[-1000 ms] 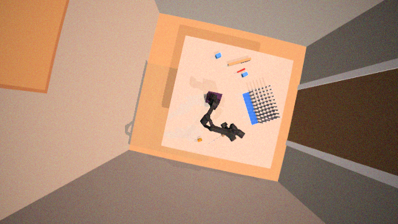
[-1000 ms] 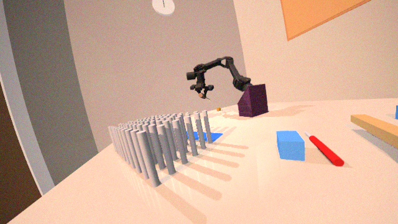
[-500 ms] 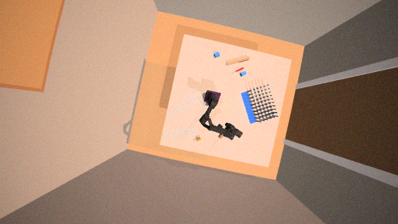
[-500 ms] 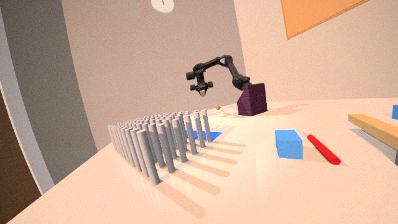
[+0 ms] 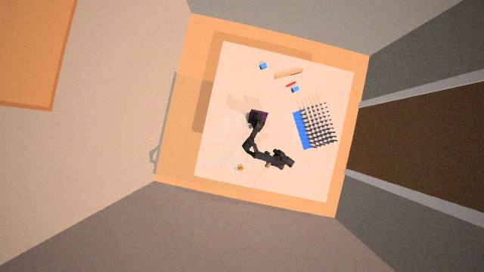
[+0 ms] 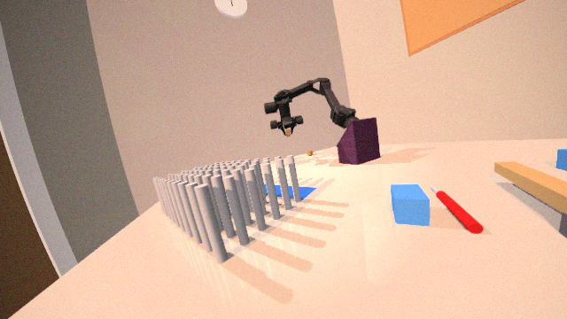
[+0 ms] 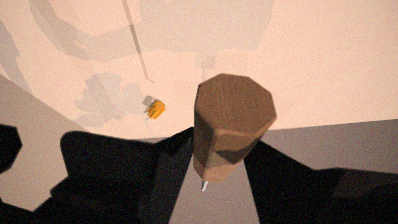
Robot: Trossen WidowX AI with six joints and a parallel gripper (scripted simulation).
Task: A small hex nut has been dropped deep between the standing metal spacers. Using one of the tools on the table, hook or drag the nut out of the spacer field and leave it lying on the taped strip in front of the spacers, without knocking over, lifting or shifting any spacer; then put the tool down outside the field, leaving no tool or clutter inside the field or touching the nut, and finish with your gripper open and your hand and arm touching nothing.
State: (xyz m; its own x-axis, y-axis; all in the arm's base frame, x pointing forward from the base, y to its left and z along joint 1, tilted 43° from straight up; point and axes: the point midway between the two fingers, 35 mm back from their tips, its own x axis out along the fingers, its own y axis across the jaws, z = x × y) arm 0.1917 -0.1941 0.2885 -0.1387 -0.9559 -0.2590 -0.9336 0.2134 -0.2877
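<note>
My gripper point(image 5: 268, 164) point(image 6: 288, 131) point(image 7: 219, 135) is shut on the wooden handle point(image 7: 235, 105) of a tool, held high above the table, off to the side of the spacers. The tool's thin rod point(image 5: 260, 176) points away from the spacers in the top view; in the wrist view only a short piece of it shows below the handle. The grey spacers point(image 5: 335, 140) point(image 6: 213, 230) stand upright in close rows. The blue taped strip point(image 5: 302, 132) point(image 6: 306, 192) lies along their front edge. I cannot make out the nut; the spacers may hide it.
An orange clamp-like item point(image 5: 240, 168) point(image 6: 310, 153) point(image 7: 156, 109) lies on the table. Beyond the spacers' other side are a blue block point(image 5: 295, 89) point(image 6: 409, 206), a red-handled tool point(image 5: 290, 84) point(image 6: 458, 212), a wooden bar point(image 5: 289, 73) point(image 6: 532, 179) and another blue block point(image 5: 263, 66).
</note>
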